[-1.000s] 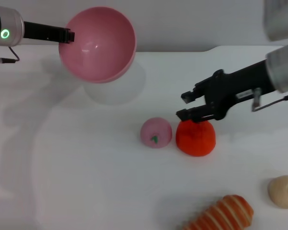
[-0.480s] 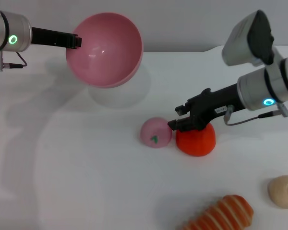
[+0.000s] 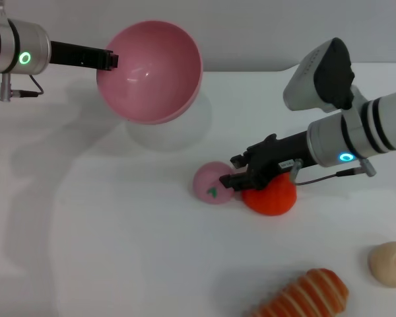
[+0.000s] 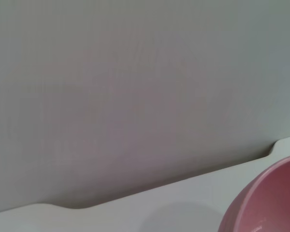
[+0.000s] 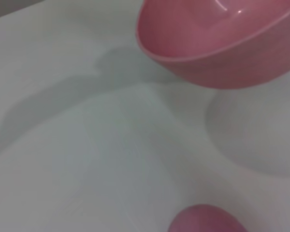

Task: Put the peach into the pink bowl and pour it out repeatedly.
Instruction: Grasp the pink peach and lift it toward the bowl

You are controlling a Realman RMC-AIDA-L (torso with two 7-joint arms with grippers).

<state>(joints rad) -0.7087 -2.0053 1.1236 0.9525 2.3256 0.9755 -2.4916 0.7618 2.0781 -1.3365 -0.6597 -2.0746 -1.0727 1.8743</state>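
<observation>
The left tool (image 3: 111,60) grips the rim of the smooth glossy pink plastic bowl (image 3: 150,71), holding it tilted above the white table (image 3: 105,231); the bowl has drifted slightly toward the middle since a second ago. The right tool (image 3: 232,173) has come down and forward past the bright orange-red round fruit (image 3: 270,193), its black fingers now open at the right edge of the small pale pink round peach (image 3: 211,183) with the green stem mark, not yet clenched. The peach rests on the table where it lay before, touching the orange-red fruit. A striped orange roll (image 3: 307,296) and a beige round lump (image 3: 389,263) lie unchanged near the table's front edge.
</observation>
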